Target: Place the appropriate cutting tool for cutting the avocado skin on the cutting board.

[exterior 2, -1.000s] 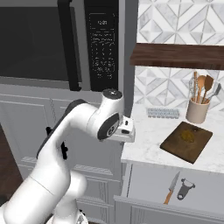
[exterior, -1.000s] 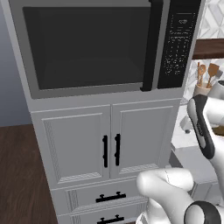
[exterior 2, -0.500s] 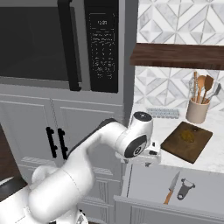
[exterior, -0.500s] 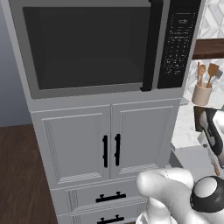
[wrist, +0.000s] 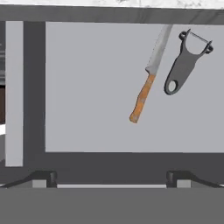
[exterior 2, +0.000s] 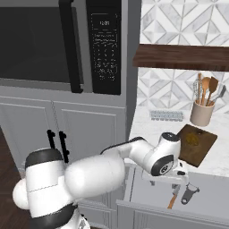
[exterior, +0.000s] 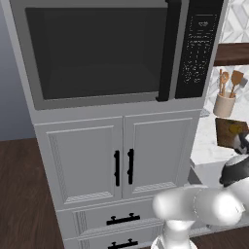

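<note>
The jaws stand spread wide with nothing between them: in the hand view the two-finger gripper (wrist: 112, 177) shows its two small dark tips far apart at the bottom, looking straight down into the open grey drawer (wrist: 87, 87).

Taking that drawer as the landmark: inside it, toward its right half, lies the slim knife with an orange handle and grey blade (wrist: 148, 75), slanted, blade toward the drawer's far edge. Just beside the knife, apart from it, lies the dark grey Y-shaped peeler with a hole in its handle (wrist: 184, 62).

In the right base view the white arm's hand hangs over the drawer, with the knife (exterior 2: 173, 197) and peeler (exterior 2: 190, 193) showing just past it.

On the white marble counter (exterior 2: 147, 125) behind the drawer rests the flat dark brown wooden cutting board with rounded corners (exterior 2: 197, 145), and the small yellowish-olive avocado (exterior 2: 193, 139) sits on it. Beyond the board stands a beige crock of wooden utensils (exterior 2: 202, 112).
</note>
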